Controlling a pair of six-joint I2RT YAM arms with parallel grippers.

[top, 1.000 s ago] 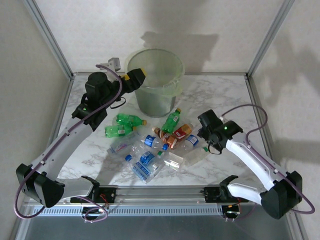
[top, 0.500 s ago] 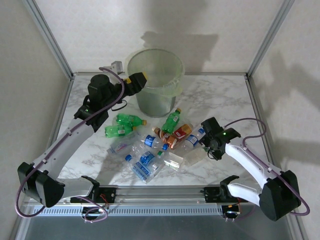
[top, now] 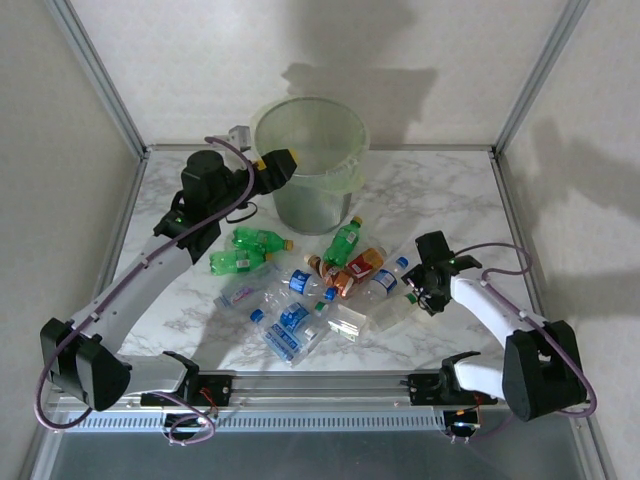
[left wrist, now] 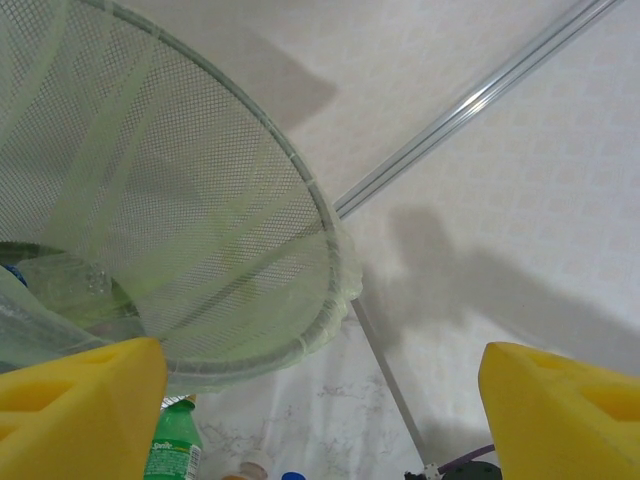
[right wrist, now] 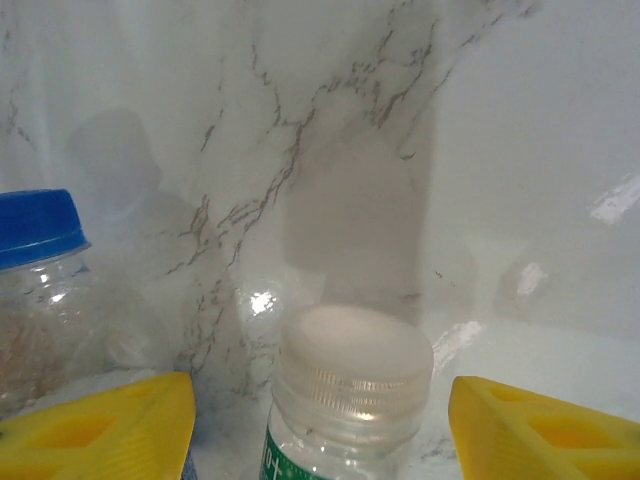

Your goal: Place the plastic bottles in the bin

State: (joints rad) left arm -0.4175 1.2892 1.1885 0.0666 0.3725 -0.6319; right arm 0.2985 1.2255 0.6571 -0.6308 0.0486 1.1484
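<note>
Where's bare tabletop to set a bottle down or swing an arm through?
Free: the marble right of the bin, out to the right frame rail. Crowded: the bottle pile in front of the bin, with the right gripper at its right edge.

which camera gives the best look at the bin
Top external: the whole bin shows, open mouth, rim and tapered wall, at the far side of the table. The left wrist view gives a close part of its rim and mesh-patterned wall; the right wrist view faces a white-capped bottle.

Lab test cell: marble-look table, aluminium frame posts, plain white panels.
</note>
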